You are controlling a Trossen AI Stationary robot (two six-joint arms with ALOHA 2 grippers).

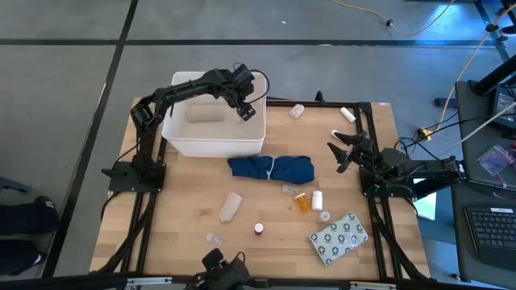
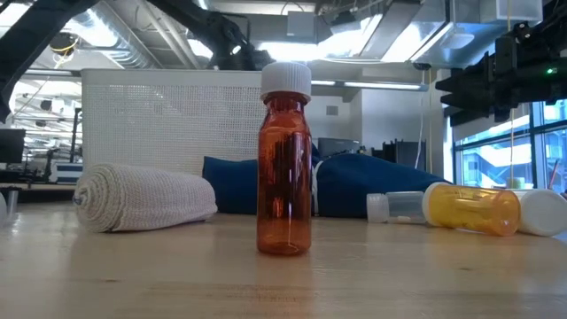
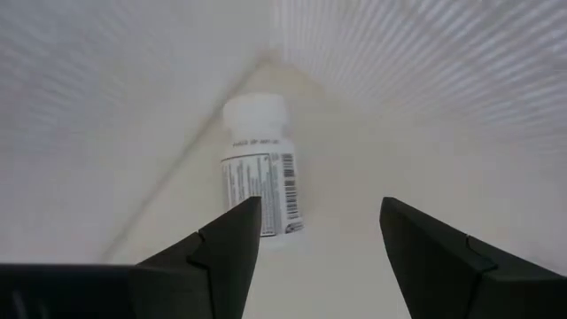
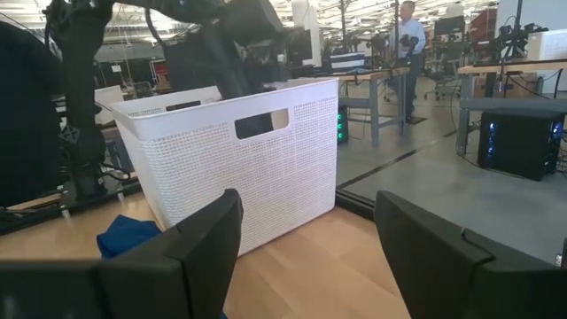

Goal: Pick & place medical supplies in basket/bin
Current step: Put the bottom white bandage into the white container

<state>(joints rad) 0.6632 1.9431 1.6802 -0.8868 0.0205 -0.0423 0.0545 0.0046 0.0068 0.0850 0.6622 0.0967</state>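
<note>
Both pairs of jaws stand apart with nothing between them. We see the left gripper [image 1: 247, 111] hanging over the far right corner of the white basket [image 1: 187, 142], and its wrist view looks down past spread dark fingers [image 3: 232, 248] at a white labelled bottle [image 3: 260, 165] lying on the basket floor in a corner. From above we also make out a gauze roll [image 1: 204, 114] lying inside the basket.

We find the right gripper [image 1: 341, 150] raised over the right side of the table [image 1: 185, 189], empty, facing the basket across the wood.

Just in front of the basket lies the dark blue cloth [image 1: 271, 168]. Nearer than it, we count a second gauze roll [image 1: 230, 206] on its side, a small amber bottle with a white cap [image 1: 259, 229] standing upright, an orange pill bottle [image 1: 301, 201] lying down, a white vial [image 1: 317, 198] just beside it, and a clear vial [image 1: 214, 238] near the front left. The grey dotted blister pack [image 1: 339, 237] lies flat at the near right. Two more white vials [image 1: 297, 111] [image 1: 347, 113] rest at the far edge, right of the basket.
</note>
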